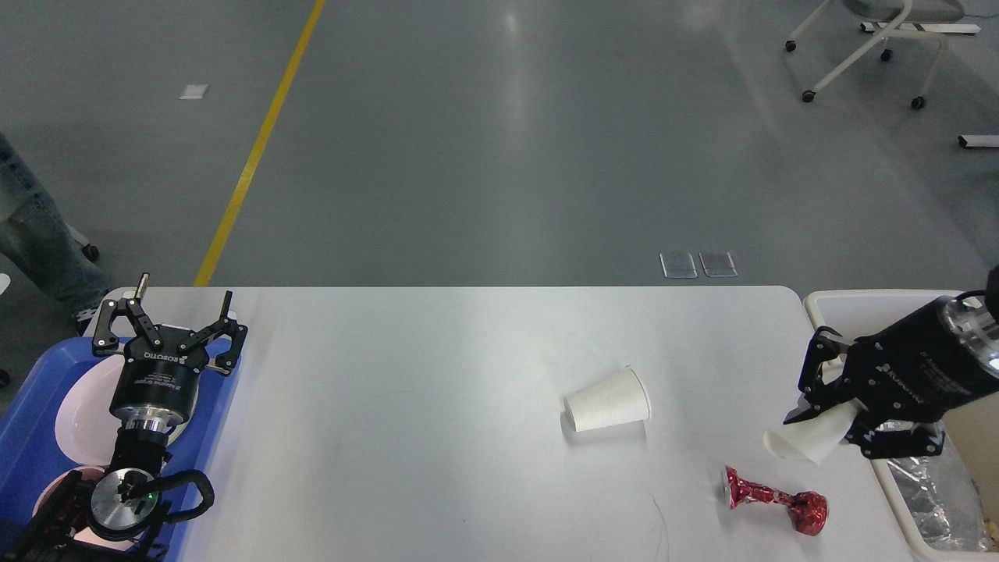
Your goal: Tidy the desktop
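Lab or workshop hall: grey floor (499, 156) with yellow line (254, 152).

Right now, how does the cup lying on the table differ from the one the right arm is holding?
The table cup lies on its side on the desktop, untouched; the held cup is in the air, gripped by the right tool near the bin. The table cup keeps its round cone shape; the held cup looks squeezed where it is gripped. The table cup's mouth faces right; the held cup's faces lower left. Both are plain white.

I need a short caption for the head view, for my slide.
Right gripper holds a paper cup beside the bin; another cup lies on the desktop.
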`<move>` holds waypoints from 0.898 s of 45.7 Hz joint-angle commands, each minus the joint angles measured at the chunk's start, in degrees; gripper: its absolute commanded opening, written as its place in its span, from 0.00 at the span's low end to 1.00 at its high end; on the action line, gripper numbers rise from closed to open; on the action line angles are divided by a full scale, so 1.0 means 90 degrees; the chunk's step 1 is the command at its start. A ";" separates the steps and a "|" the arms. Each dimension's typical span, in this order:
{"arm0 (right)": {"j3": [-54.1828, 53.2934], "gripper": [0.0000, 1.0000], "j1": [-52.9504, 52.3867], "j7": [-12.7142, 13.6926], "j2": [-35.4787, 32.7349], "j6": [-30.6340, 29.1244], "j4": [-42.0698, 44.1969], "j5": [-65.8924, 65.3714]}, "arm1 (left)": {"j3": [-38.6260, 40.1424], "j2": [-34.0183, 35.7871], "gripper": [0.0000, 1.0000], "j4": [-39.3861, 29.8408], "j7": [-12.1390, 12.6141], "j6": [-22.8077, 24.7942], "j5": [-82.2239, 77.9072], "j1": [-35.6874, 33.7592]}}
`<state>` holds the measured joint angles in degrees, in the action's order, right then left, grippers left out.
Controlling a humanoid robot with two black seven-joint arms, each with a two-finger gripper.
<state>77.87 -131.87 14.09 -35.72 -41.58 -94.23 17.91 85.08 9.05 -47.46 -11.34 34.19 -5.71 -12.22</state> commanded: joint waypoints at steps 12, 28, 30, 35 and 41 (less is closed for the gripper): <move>-0.0019 0.00 -0.1110 -0.0023 0.1224 0.0118 -0.0018 -0.0759 | 0.0000 0.0000 0.97 0.0000 0.0000 0.0000 0.0000 0.0001; -0.0049 0.00 -0.0954 -0.0023 0.1039 0.0176 0.0011 -0.1267 | 0.0000 0.0000 0.97 0.0000 0.0000 0.0000 0.0000 0.0001; -0.0029 0.00 -0.0856 -0.0023 0.0971 0.0244 0.0040 -0.1277 | 0.0000 0.0000 0.96 0.0000 0.0000 0.0000 0.0000 0.0001; 0.0127 0.00 -0.0583 -0.0023 0.0766 0.0849 0.0128 -0.1413 | 0.0000 0.0000 0.97 0.0000 0.0000 0.0000 0.0000 0.0001; 0.0449 0.00 0.0003 -0.0071 0.0288 0.1445 0.0624 -0.1589 | 0.0000 0.0000 0.97 0.0000 0.0000 0.0000 0.0000 0.0001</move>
<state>80.07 -136.09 13.82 -29.92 -32.71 -92.39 4.84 85.08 9.05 -47.46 -11.34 34.19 -5.71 -12.22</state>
